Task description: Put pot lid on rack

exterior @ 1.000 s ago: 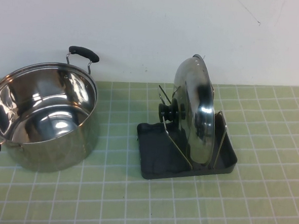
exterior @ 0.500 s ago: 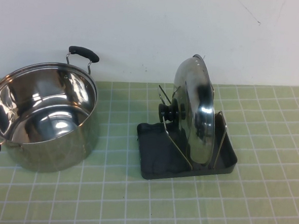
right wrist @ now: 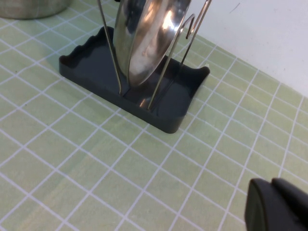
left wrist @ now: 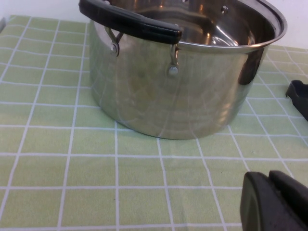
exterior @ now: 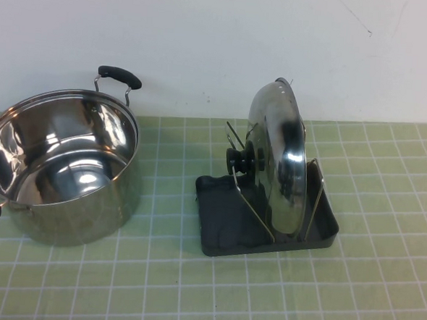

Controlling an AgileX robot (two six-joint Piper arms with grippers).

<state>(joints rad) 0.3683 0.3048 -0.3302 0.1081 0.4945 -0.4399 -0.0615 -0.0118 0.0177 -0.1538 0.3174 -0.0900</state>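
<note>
Overhead view first: I see the pot lid [exterior: 277, 160] standing on edge in the rack [exterior: 228, 219], held between its upright wire dividers [exterior: 314, 199], black knob [exterior: 242, 160] facing the large steel pot [exterior: 59, 166] to the left on the green checked tablecloth [exterior: 190, 296]. Neither arm appears here. From my left wrist camera, the left gripper [left wrist: 275, 202] sits low near the pot's side; it is closed. From my right wrist camera, the right gripper [right wrist: 279, 206] hovers apart from the rack; it is likewise closed.
</note>
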